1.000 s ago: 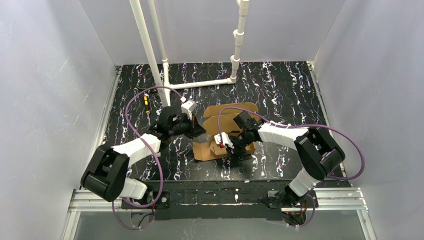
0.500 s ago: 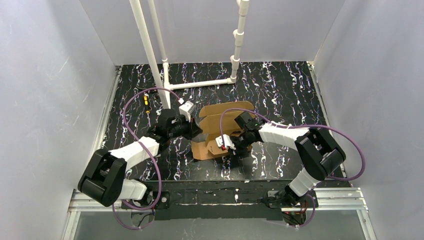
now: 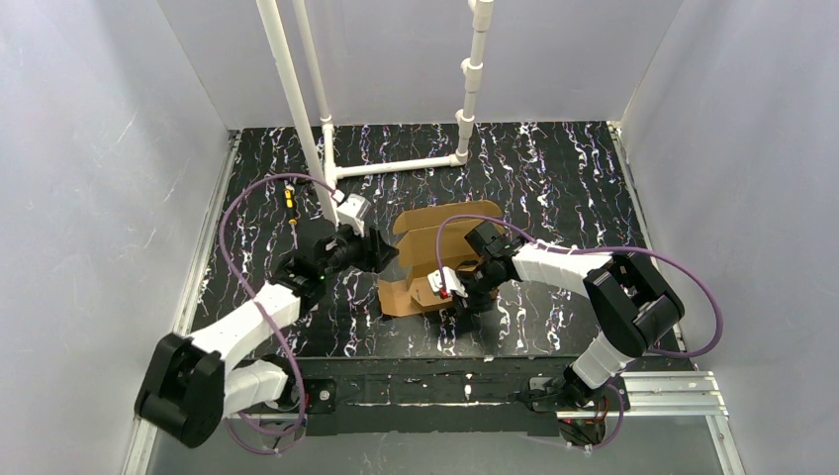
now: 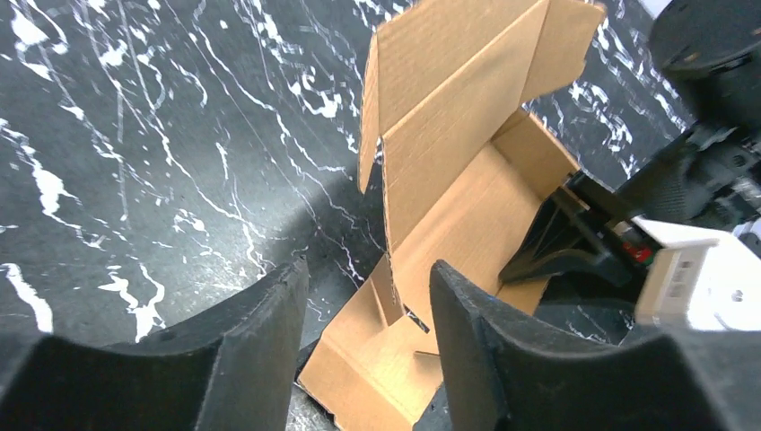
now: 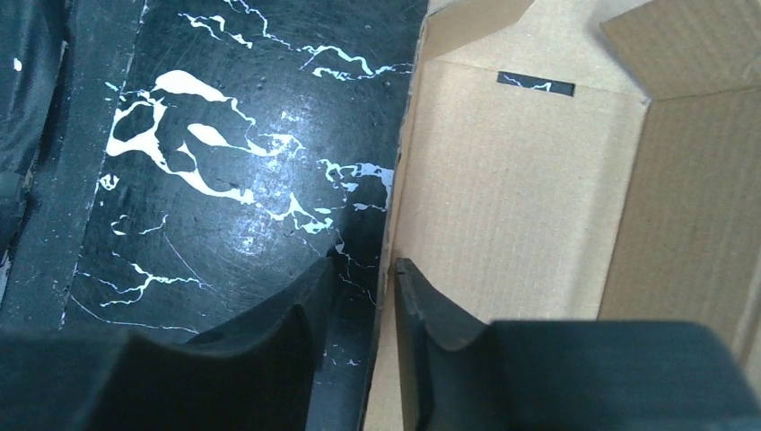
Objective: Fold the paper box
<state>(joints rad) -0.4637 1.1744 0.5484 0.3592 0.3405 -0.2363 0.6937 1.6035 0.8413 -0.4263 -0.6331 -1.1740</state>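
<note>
Half-raised, the paper box (image 3: 420, 242) sits mid-table between the arms, its long axis running left to right before their bases. The left gripper (image 4: 368, 287), spread and empty, faces its left wall. The right gripper (image 5: 366, 274) straddles a wall edge, grip unclear.

Covering one near corner of the paper box (image 3: 406, 297) beneath the right gripper (image 3: 465, 300) (top view); cropping flaps beyond it.

Top camera looks down from behind — both close wrist cameras share the paper box (image 4: 449, 215).
</note>
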